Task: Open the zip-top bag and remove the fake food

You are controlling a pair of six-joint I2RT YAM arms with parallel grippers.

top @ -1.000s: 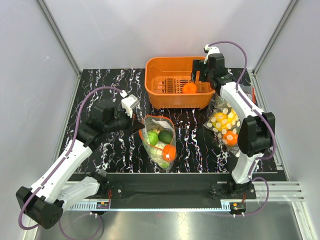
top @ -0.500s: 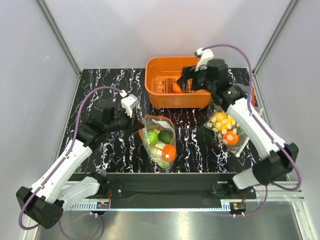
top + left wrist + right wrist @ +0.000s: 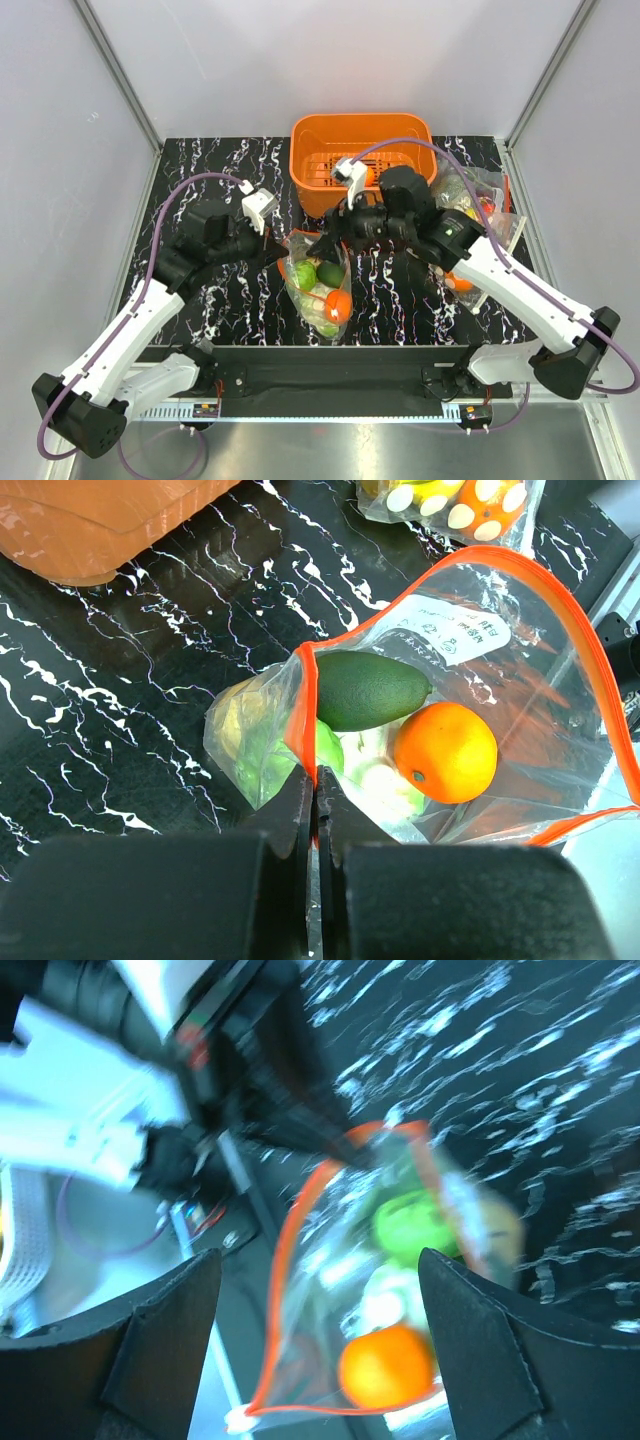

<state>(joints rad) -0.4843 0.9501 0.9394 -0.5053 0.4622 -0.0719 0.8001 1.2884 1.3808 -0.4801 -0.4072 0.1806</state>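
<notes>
The zip-top bag (image 3: 316,288) lies at the table's middle, its red-orange-edged mouth held open. Inside are a dark green avocado (image 3: 365,688), an orange fruit (image 3: 445,752) and pale green and white pieces (image 3: 375,780). My left gripper (image 3: 283,250) is shut on the bag's zip strip (image 3: 306,730) at the mouth's left corner. My right gripper (image 3: 328,240) is open and empty, hovering just above the bag's mouth. In the blurred right wrist view its fingers (image 3: 160,1340) frame the open bag (image 3: 300,1250) and the orange fruit (image 3: 385,1368). A second orange fruit (image 3: 368,177) lies in the basket.
The orange basket (image 3: 400,130) stands at the back centre. A clear bag of yellow corn-like pieces (image 3: 462,282) lies to the right, mostly hidden under my right arm, with another clear bag (image 3: 478,190) behind it. The corn bag also shows in the left wrist view (image 3: 450,500).
My right arm swung from the basket, leftward and nearer, to over the bag's mouth. The orange fruit stayed in the basket. My left gripper kept its hold.
</notes>
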